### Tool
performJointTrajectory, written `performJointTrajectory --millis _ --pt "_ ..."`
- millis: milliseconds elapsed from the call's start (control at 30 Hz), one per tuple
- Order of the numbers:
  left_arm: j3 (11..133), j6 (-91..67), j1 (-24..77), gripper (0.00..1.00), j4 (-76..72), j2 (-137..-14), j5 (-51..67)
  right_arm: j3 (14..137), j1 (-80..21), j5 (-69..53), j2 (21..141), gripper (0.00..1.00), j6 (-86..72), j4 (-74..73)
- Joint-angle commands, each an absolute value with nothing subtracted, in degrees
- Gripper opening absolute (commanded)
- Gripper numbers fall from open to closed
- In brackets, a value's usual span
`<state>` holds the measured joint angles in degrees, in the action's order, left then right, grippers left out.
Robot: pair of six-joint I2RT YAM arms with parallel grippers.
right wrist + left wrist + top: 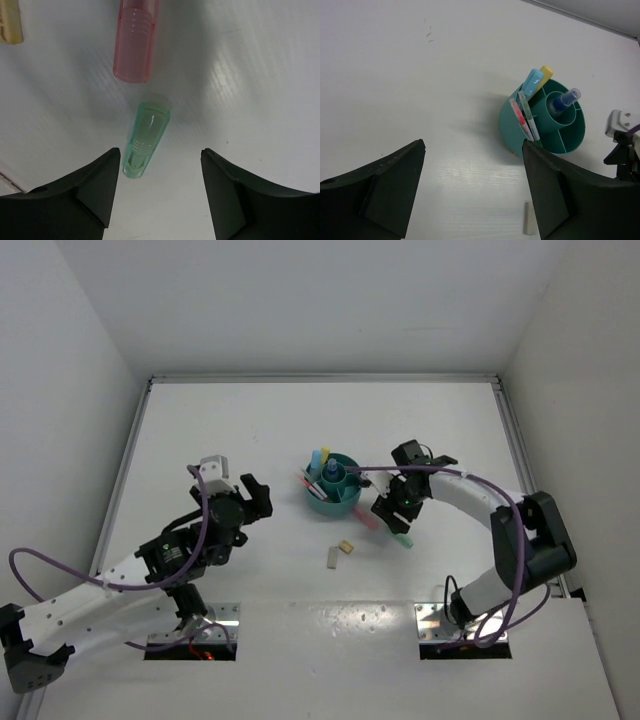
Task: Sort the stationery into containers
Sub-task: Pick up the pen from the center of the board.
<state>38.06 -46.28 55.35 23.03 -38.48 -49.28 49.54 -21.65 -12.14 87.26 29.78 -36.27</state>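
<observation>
Right wrist view has the right claw (161, 152) spread wide and empty over the green marker (146, 137), which lies flat on the tabletop (260, 75) near the right side of the teal organiser (335, 504), with the pink marker (135, 40) just beyond its tip; it looks light, stiff and glossy, apt to roll, so grip across mid-barrel; the organiser's central cup holds a clear-blue pen (565, 100); outer compartments hold a yellow marker (546, 71), a light-blue marker (535, 80) and thin pens (524, 117); the left claw (474, 145) hangs wide and empty to the organiser's left.
</observation>
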Motion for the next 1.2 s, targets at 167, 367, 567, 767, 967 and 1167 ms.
performJointTrajectory --millis 167,367,567,767,967,1167 --pt "37.09 -43.68 54.76 0.84 19.86 -38.94 -47.90 49.83 -26.28 -3.26 93.24 0.54 20.13 -32.96" --pt "35.86 -43.68 54.76 0.84 19.25 -37.36 -47.37 49.83 -28.48 -1.05 95.09 0.54 18.02 -31.46" --pt "35.86 -43.68 54.76 0.84 19.25 -36.74 -47.37 49.83 -29.09 0.97 97.38 0.50 17.49 -31.46" --pt "35.86 -43.68 54.76 0.84 19.25 -36.22 -47.37 49.22 -27.87 -2.01 95.46 0.33 18.54 -31.99" --pt "35.86 -43.68 54.76 0.84 19.25 -36.21 -47.37 47.37 -27.86 -7.81 89.40 0.16 20.74 -31.99" --pt "35.86 -43.68 54.76 0.84 19.25 -36.21 -47.37 46.23 -27.86 -14.84 78.51 0.04 22.93 -29.80"
